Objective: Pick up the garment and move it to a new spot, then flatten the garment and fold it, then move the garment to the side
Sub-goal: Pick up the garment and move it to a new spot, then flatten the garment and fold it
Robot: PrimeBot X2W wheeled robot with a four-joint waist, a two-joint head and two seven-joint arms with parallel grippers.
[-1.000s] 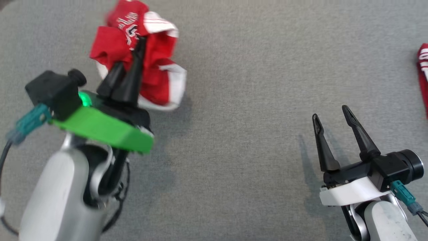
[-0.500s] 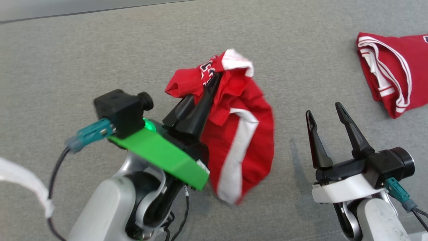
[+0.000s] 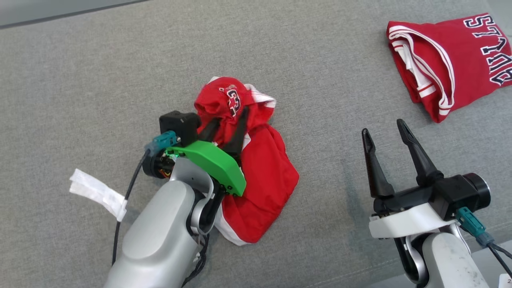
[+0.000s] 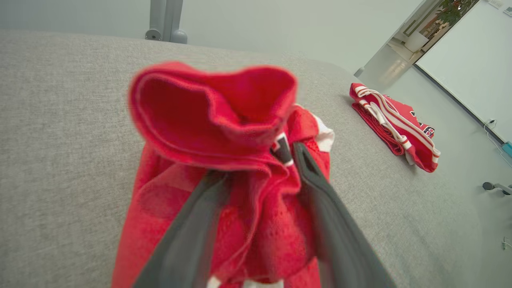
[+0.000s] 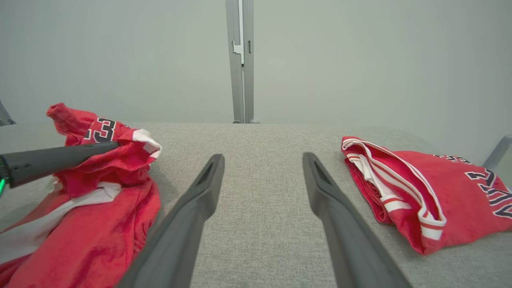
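Surface: grey woven padding (image 3: 80, 80) covers the whole work area, and the wrist views show a pale wall behind it.
Right gripper: nearest the robot, at 4 o'clock in the head view, the right gripper (image 3: 382, 125) hovers with its fingers spread wide and nothing between them. It points toward 12 o'clock.
White strip: at 8 o'clock a white strip (image 3: 98, 192) sits by the left arm's cable.
Left gripper: just left of centre, the left gripper (image 3: 231, 114) is down at the cloth. Its fingers are partly open, less far apart than the right one's, with red cloth bunched between and over them.
Garment: the red jersey (image 3: 264, 176) with white trim sits crumpled in a heap around the middle of the padding. Its lower part lies on the surface toward 6 o'clock, and its top is humped up at the fingers.
Other shirt: a folded red shirt (image 3: 448, 72) lies well apart at 2 o'clock.
Done: the jersey looks set down at its new spot, so the first step seems close to finished.
Left to do: the jersey is neither spread flat nor folded, and it has not been moved aside.
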